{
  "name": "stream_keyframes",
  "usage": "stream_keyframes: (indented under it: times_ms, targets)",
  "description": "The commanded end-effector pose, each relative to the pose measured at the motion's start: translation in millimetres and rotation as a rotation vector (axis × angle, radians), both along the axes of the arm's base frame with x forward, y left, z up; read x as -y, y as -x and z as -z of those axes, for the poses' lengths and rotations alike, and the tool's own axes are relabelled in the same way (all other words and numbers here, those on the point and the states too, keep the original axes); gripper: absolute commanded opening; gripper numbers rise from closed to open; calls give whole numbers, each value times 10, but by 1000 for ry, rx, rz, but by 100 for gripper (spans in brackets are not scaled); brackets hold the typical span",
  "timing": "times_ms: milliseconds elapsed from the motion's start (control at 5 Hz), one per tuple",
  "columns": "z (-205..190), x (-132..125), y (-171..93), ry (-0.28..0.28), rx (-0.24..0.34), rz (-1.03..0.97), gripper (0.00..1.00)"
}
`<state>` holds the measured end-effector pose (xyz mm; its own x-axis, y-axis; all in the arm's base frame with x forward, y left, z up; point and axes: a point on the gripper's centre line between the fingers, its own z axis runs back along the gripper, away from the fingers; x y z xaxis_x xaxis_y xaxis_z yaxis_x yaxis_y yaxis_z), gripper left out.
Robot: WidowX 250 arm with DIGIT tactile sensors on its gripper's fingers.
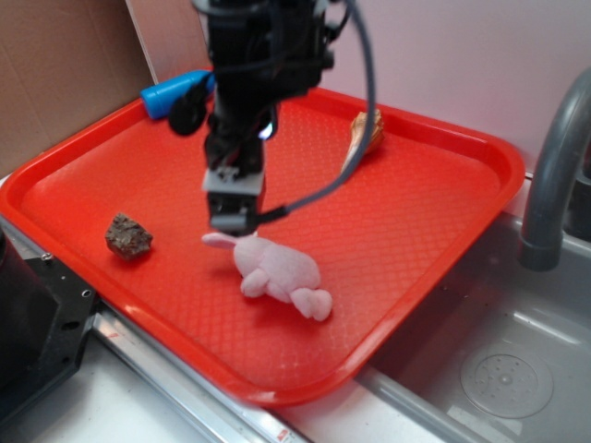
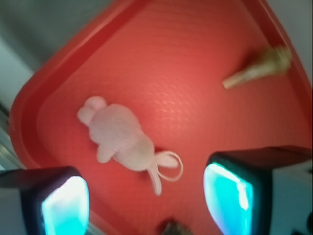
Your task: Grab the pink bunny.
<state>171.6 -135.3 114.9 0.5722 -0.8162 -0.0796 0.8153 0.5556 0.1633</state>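
Note:
The pink bunny (image 1: 277,269) lies on its side on the red tray (image 1: 434,231), ears pointing left toward the gripper. From the wrist camera the pink bunny (image 2: 122,138) shows its ears and thin white loop at lower right. My gripper (image 1: 231,214) hangs well above the tray, right over the bunny's ear tips, not touching the body. In the wrist view the gripper (image 2: 146,205) is open, its two cyan-lit fingers (image 2: 66,208) wide apart, with only the ear tips near the gap between them.
A tan spiral seashell (image 1: 367,135) lies at the tray's back right and a brown rock (image 1: 128,235) at its left. A blue object (image 1: 172,94) rests at the back edge. A grey faucet (image 1: 554,175) and sink (image 1: 499,369) stand to the right.

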Motion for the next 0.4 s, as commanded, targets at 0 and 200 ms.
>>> stream_keyframes:
  times_ms: [0,200]
  targets:
    - [367,40,28,134,-16,344,100]
    - [728,95,-106,175,-18,421,100]
